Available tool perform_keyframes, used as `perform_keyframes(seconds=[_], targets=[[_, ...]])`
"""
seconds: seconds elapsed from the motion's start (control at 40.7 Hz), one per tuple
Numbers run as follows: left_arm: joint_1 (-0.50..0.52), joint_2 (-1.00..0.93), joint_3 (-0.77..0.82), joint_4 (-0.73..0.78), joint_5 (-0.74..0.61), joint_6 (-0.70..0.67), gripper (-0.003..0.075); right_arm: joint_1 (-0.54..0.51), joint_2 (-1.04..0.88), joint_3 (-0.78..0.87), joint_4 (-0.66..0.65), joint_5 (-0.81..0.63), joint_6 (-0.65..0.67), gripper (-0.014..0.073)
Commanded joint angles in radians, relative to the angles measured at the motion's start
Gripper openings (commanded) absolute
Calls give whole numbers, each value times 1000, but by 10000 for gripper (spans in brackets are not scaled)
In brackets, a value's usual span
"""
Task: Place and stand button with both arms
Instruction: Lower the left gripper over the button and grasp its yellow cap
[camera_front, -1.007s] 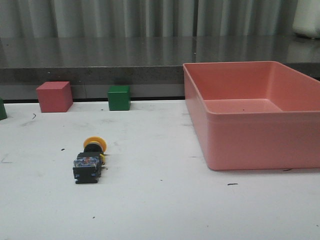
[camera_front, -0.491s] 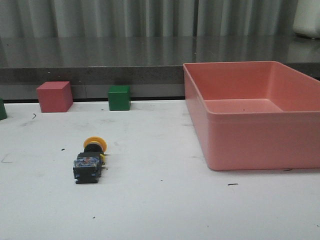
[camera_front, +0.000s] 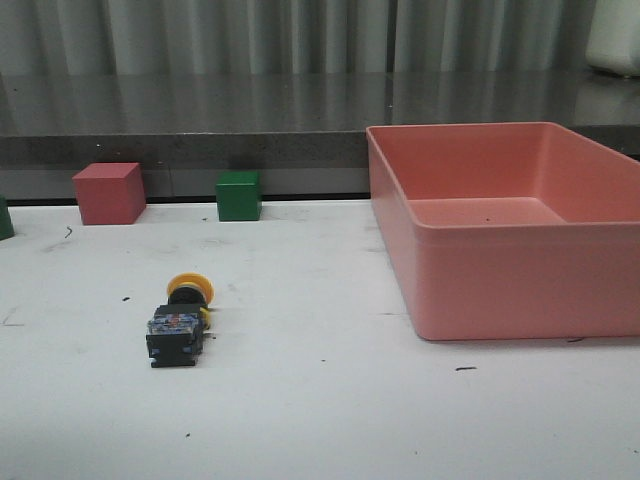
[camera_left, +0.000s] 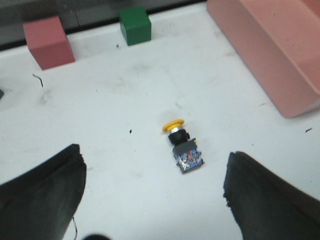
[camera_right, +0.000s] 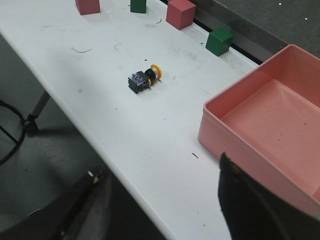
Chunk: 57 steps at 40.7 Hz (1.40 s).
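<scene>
The button (camera_front: 180, 322) lies on its side on the white table, yellow cap toward the back, black base with bluish parts toward the front. It also shows in the left wrist view (camera_left: 184, 147) and in the right wrist view (camera_right: 143, 78). Neither arm shows in the front view. My left gripper (camera_left: 152, 187) is open and empty, hovering above the table with the button ahead of its spread fingers (camera_left: 42, 192). My right gripper (camera_right: 160, 200) is open and empty, high over the table's front edge, far from the button.
A large pink bin (camera_front: 505, 225) stands at the right of the table. A pink cube (camera_front: 109, 192) and a green cube (camera_front: 238, 195) sit along the back edge. Another pink cube (camera_right: 88, 5) shows farther left. The table's front edge (camera_right: 100, 150) drops to the floor.
</scene>
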Motion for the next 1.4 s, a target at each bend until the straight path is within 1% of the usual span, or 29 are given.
perform_keyframes(seconds=[0.0, 0.246, 0.442, 0.663, 0.737, 0.835, 0.933, 1.375], targets=[[-8, 90, -105, 1, 38, -4, 545, 0, 11, -19, -4, -71, -8, 477], [-9, 340, -310, -71, 185, -4, 545, 0, 11, -19, -4, -71, -8, 477], [-22, 538, -470, -86, 347, -7, 545, 0, 11, -19, -4, -71, -8, 477], [-31, 713, -609, -89, 458, -126, 545, 0, 11, -19, -4, -71, -8, 477], [-31, 759, -643, -89, 480, -160, 545, 0, 11, -19, -4, -71, -8, 477], [-31, 816, -675, -91, 480, -174, 545, 0, 11, -19, -4, -71, -8, 477], [-31, 867, -699, -98, 480, -218, 545, 0, 11, -19, -4, -71, -8, 477], [-31, 1016, -743, -107, 480, -252, 545, 0, 11, -19, -4, -71, -8, 477]])
